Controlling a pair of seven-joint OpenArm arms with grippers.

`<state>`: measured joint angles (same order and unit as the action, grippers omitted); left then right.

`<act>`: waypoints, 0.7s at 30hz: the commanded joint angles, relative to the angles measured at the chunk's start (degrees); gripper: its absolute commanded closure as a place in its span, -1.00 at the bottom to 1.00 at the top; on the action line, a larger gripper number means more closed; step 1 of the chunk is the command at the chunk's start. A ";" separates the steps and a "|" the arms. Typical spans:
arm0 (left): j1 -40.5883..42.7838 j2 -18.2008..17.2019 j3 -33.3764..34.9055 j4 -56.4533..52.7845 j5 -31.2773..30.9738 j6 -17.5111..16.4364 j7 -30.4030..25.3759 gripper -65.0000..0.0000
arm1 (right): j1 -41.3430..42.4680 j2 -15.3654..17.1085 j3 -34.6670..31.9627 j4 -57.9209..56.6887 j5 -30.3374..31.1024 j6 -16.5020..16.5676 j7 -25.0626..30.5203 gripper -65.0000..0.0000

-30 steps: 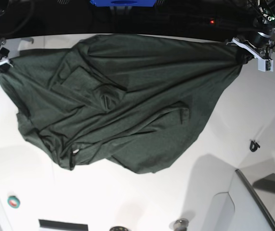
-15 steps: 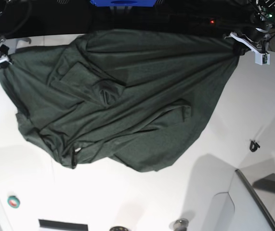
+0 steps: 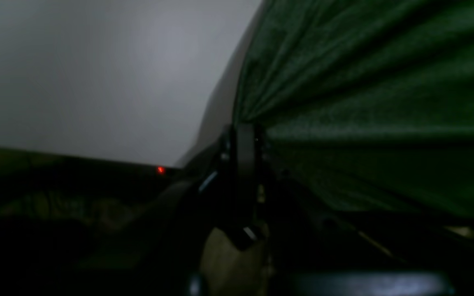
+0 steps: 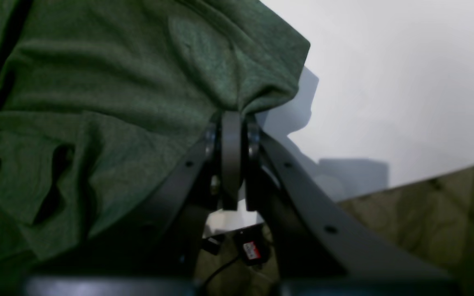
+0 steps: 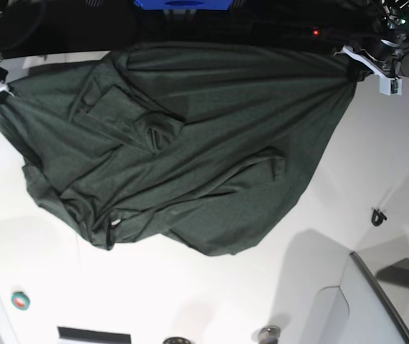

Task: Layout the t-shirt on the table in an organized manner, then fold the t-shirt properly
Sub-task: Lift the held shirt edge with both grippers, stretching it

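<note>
**Both grippers pinch the t-shirt's far corners**

The left gripper (image 3: 243, 127) has its fingers pressed together on a bunched corner of the t-shirt (image 5: 175, 143); the right gripper (image 4: 232, 117) is likewise clamped on the opposite corner. Between them the shirt spreads, wrinkled, across the far half of the table (image 5: 190, 294), draping over its far edge.

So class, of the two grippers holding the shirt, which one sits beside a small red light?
The left gripper, shut on the t-shirt. A red light glows close by in its wrist view; the right gripper has no such glow nearby.
</note>
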<state>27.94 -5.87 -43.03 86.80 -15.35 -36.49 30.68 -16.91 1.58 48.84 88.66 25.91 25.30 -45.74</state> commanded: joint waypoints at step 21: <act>-1.79 0.11 5.79 -0.61 7.93 -0.04 -1.01 1.00 | 10.53 9.54 -0.36 -14.95 0.51 -9.26 -2.40 0.98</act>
<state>25.91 -5.08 -36.95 85.47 -7.20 -36.34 30.63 -6.63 10.26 48.34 72.97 25.78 16.43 -48.66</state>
